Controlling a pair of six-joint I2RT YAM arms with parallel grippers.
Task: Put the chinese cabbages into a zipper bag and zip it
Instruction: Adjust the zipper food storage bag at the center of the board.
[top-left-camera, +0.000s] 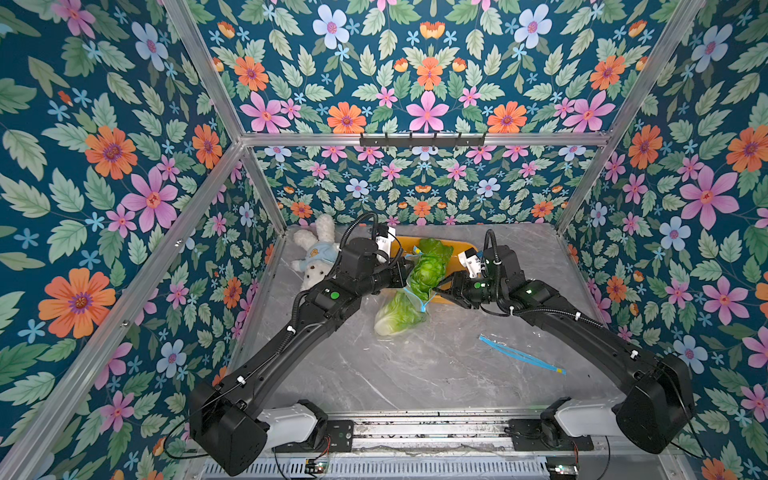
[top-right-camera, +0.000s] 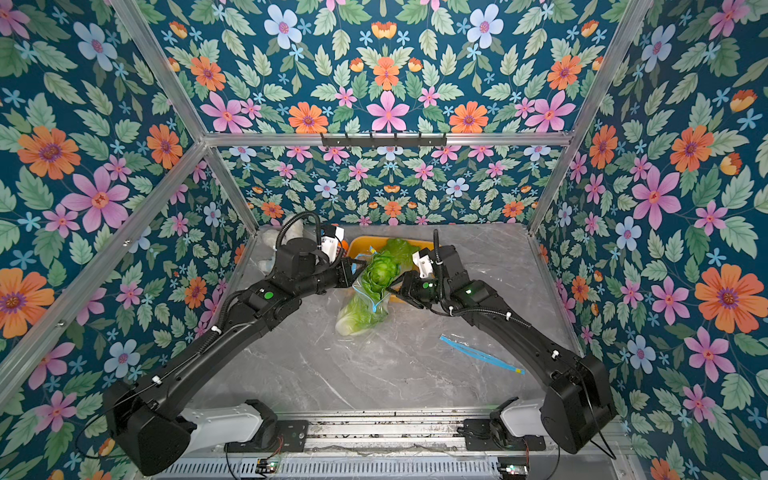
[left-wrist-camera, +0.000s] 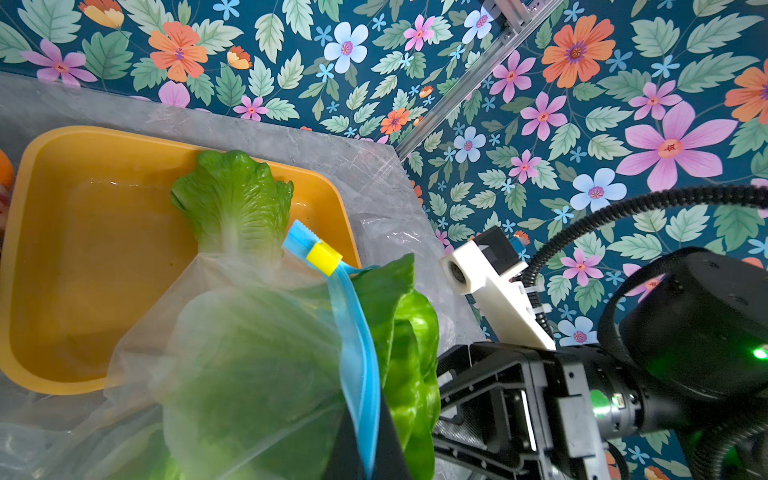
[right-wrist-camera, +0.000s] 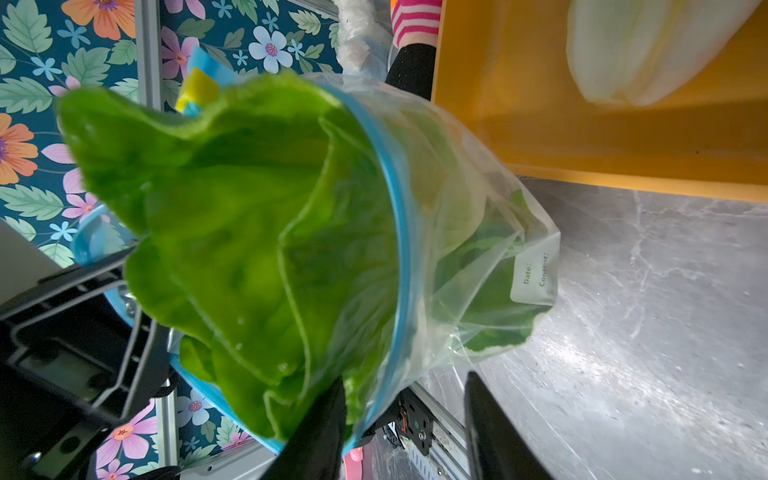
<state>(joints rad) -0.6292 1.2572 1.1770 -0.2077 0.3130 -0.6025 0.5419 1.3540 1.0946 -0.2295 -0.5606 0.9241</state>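
The clear zipper bag (top-left-camera: 411, 307) with a blue zip rim (left-wrist-camera: 357, 357) hangs tilted over the marble table, its lower end resting on it. My left gripper (left-wrist-camera: 365, 440) is shut on that blue rim near the yellow slider (left-wrist-camera: 323, 258). One chinese cabbage (top-left-camera: 397, 318) lies deep in the bag. A second (right-wrist-camera: 232, 232) sticks leaf-first out of the mouth. A third (left-wrist-camera: 235, 199) lies in the yellow tray (left-wrist-camera: 41, 166) behind. My right gripper (right-wrist-camera: 405, 378) is open at the bag mouth, one finger (right-wrist-camera: 324, 415) against the protruding leaves, the other free over the table.
A white plush rabbit (top-left-camera: 316, 253) lies at the back left beside my left arm. A flat spare bag with a blue strip (top-left-camera: 519, 353) lies on the table (top-left-camera: 415, 374) front right, under my right arm. Flowered walls close in three sides.
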